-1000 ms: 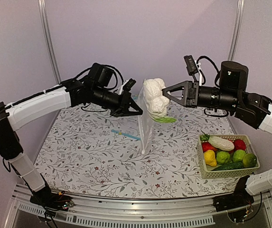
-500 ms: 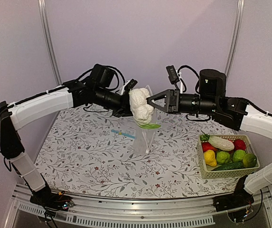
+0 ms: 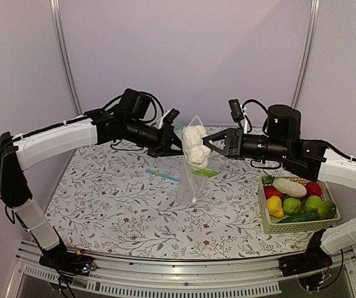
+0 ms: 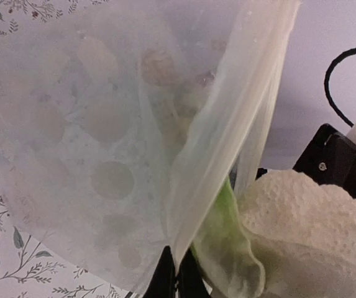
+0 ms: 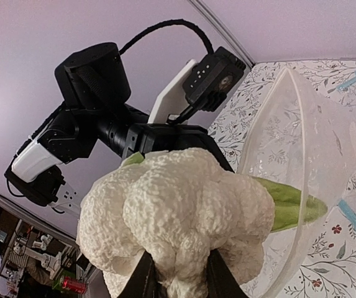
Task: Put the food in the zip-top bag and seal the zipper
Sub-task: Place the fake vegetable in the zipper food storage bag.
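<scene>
R gripper [image 3: 206, 144], mid-frame: jaws clamped on cauliflower [image 3: 194, 141], which sits at bag [image 3: 189, 185] mouth, not dropped in yet. L gripper [image 3: 176, 145]: jaws pinched on bag rim, holds it open. Rec: keep rim taut, push straight down past lip before release; green leaf [image 3: 207, 172] may snag. Cauliflower is bumpy, lobed, looks rigid. Bag is thin, floppy, dotted clear film.

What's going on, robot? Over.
Left gripper shut on bag rim, bag hanging open. Right gripper shut on cauliflower, at bag mouth. Nothing seen blocking.
</scene>
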You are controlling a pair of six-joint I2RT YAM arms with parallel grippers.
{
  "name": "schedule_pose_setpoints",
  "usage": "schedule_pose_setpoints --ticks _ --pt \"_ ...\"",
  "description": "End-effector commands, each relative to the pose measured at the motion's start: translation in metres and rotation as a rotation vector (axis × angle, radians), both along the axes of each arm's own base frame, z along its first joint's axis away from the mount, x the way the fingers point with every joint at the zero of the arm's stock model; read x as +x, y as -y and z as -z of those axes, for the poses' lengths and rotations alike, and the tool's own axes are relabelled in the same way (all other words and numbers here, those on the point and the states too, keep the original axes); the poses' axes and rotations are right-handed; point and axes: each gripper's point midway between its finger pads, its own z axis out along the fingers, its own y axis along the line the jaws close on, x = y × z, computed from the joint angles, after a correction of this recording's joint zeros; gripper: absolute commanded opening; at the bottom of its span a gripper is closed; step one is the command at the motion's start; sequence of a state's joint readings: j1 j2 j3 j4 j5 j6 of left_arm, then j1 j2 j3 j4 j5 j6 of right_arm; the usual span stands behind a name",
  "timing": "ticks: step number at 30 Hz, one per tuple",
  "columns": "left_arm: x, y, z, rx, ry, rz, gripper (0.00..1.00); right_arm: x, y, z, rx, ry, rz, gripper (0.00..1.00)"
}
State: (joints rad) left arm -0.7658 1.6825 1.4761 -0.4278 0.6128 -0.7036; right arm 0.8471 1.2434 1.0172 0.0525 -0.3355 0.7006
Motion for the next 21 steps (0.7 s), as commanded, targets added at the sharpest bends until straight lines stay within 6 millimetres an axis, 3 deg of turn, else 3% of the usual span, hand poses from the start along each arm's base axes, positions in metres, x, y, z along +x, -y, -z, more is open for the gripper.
schedule_pose_setpoints --ticks 1,17,21 --pt "-0.007 0.007 -0.009 -0.043 0.017 0.037 0.00 0.018 0.023 0.009 -0.023 -0.016 0.127 0.00" --pt "-0.007 0.008 -0.012 -0.049 0.018 0.044 0.00 0.044 0.048 0.065 -0.326 -0.051 0.287 0.00" --pt "-0.006 0.010 -0.011 -0.053 0.016 0.047 0.00 0.050 0.046 0.075 -0.406 -0.064 0.298 0.00"
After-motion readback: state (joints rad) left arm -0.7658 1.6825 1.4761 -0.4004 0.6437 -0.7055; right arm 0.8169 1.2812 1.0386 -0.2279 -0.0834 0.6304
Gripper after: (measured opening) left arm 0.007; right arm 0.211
